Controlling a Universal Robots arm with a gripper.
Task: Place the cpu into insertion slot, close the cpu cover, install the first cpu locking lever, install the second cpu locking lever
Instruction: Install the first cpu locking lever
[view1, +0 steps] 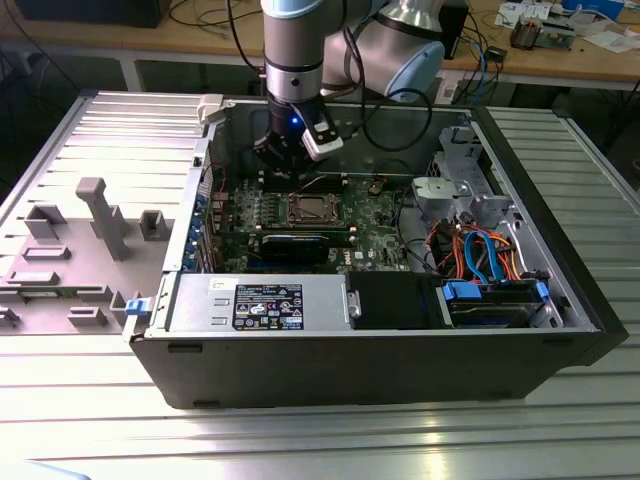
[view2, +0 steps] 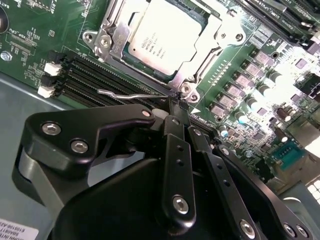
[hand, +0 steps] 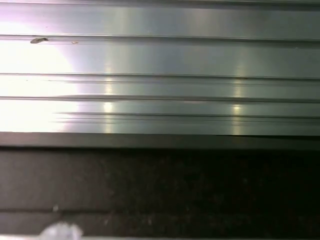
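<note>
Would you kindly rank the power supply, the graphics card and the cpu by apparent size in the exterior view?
1. The power supply, clearly largest, though nearest the camera.
2. The graphics card, a long black bar.
3. The cpu, smallest, seated in the insertion slot.

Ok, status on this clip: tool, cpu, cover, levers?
Tool shut, tips at a wire locking lever beside the socket. Cpu seated, cpu cover down over it. Memory slots close alongside.
</note>
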